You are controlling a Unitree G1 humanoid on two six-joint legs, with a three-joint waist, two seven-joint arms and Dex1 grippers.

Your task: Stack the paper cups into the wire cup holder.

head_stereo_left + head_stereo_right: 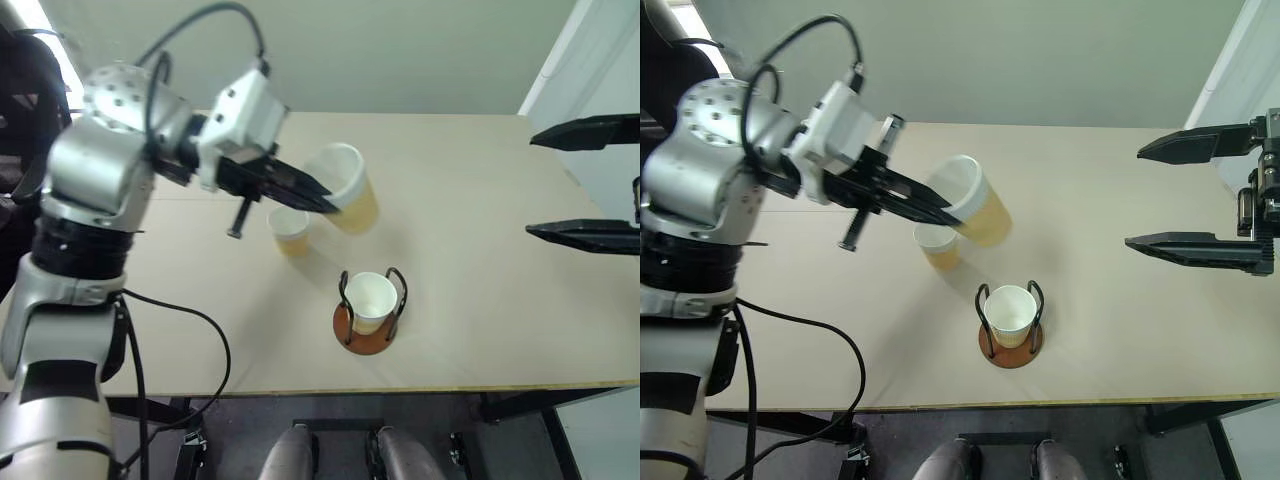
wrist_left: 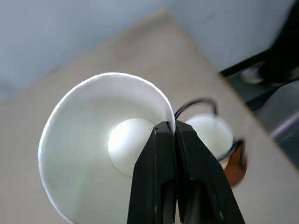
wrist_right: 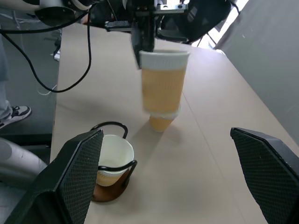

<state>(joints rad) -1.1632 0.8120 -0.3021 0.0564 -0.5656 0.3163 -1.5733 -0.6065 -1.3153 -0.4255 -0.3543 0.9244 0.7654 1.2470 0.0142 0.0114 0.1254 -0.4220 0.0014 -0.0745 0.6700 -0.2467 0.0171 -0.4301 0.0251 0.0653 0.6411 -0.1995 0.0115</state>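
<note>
From my head views: one cup (image 1: 371,297) already sits in the holder (image 1: 369,322), near the table's front edge; my left gripper (image 1: 318,197) is pinched on the rim of a second cup (image 1: 974,211), lifted off the table (image 1: 480,200) and tilted; a third cup (image 1: 290,230) stands on the table just left of and below the lifted one, beyond the holder; so I judge one done, one in hand, one left. My right gripper (image 1: 1185,195) hangs spread wide and empty, well to the right.

From my left wrist: my fingers (image 2: 161,158) meet across the cup wall, one inside; the holder shows beyond.

From my right wrist: the held cup hangs above the standing one.

The table is pale bare wood; a plain wall behind; cables trail at left.
</note>
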